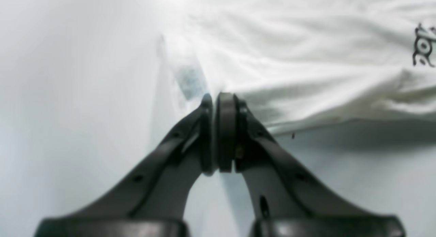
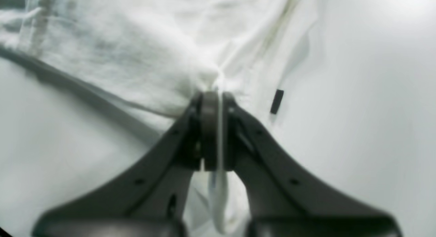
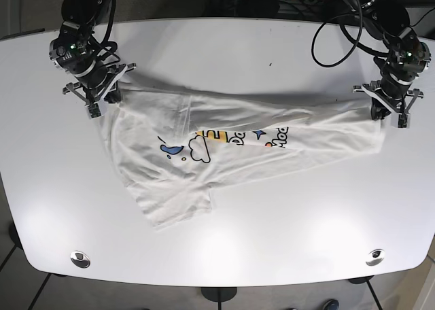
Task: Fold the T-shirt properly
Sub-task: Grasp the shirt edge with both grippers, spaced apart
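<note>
The soft white cotton T-shirt with a cartoon print (image 3: 224,153) is spread across the middle of the round-edged white table (image 3: 224,255), with its far edge lifted and pulled tight between the two arms. One end of that edge is pinched by the black left gripper (image 1: 215,128), whose jaws are closed on the cloth. The other end is pinched by the black right gripper (image 2: 216,128), with a thin strip of cloth squeezed between its jaws. The shirt is judged to be light, floppy and easily wrinkled. It is best held by its corners and edges, so it can be laid flat.
</note>
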